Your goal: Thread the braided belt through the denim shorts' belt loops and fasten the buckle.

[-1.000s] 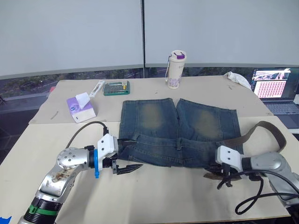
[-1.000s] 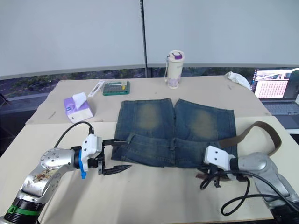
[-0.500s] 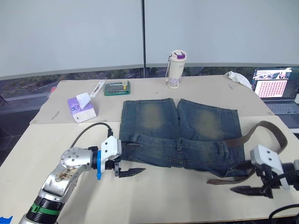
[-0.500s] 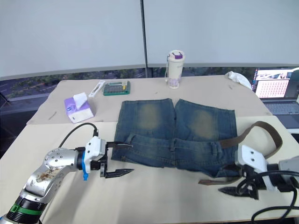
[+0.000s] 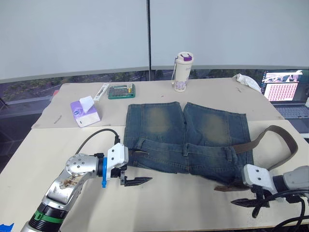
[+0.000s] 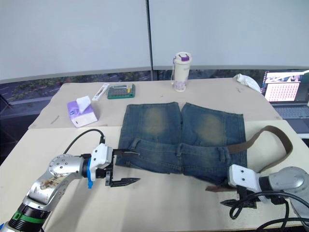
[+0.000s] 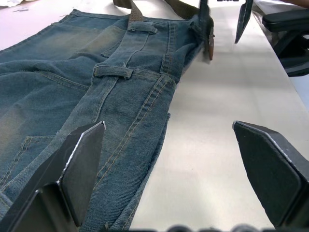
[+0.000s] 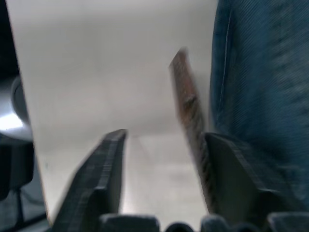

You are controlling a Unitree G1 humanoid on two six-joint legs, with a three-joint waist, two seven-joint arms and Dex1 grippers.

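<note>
The denim shorts (image 5: 186,137) lie flat mid-table, waistband toward me. Belt loops (image 7: 113,71) show along the waistband in the left wrist view. The braided belt (image 5: 273,137) arcs off the shorts' right side, and its loose end (image 5: 224,187) lies by their right front corner. I cannot make out the buckle. My left gripper (image 5: 147,166) is open at the shorts' left waistband corner, with one finger over the denim edge and one over bare table. My right gripper (image 5: 241,203) is open just in front of the belt end (image 8: 188,106), which lies between its fingers.
A tissue pack (image 5: 84,111), a green box (image 5: 120,91) and a bottle (image 5: 182,71) stand behind the shorts. At the far right there is a laptop (image 5: 282,94). Black cables (image 5: 289,220) trail near the table's front right edge.
The right gripper left the shorts' right corner, swung out to the right, then came back left to the belt end. The left gripper crept slightly right.
</note>
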